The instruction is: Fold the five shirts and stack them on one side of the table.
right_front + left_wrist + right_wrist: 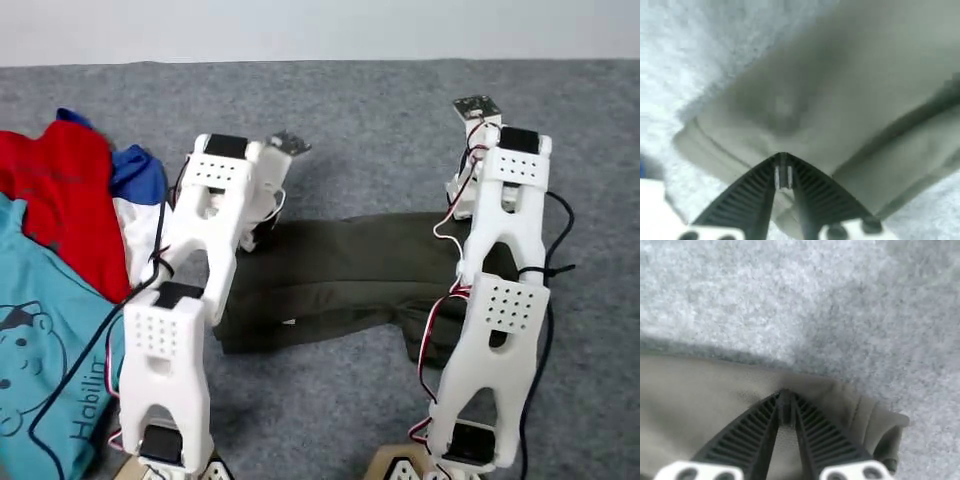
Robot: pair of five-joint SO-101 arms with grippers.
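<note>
The green shirt [340, 275] lies folded in a long band on the grey table [350, 120]. The left gripper [783, 172] is shut just over the shirt's left end, and the right gripper [786, 407] pinches its right end. A red shirt [65, 200], a blue-and-white shirt [140, 205] and a teal shirt [40, 340] lie heaped to its left.

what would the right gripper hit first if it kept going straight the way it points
The olive shirt: the right gripper is shut on its edge. Past that strip of fabric lies the grey table covering, likely right beneath, though depth is unclear.
</note>
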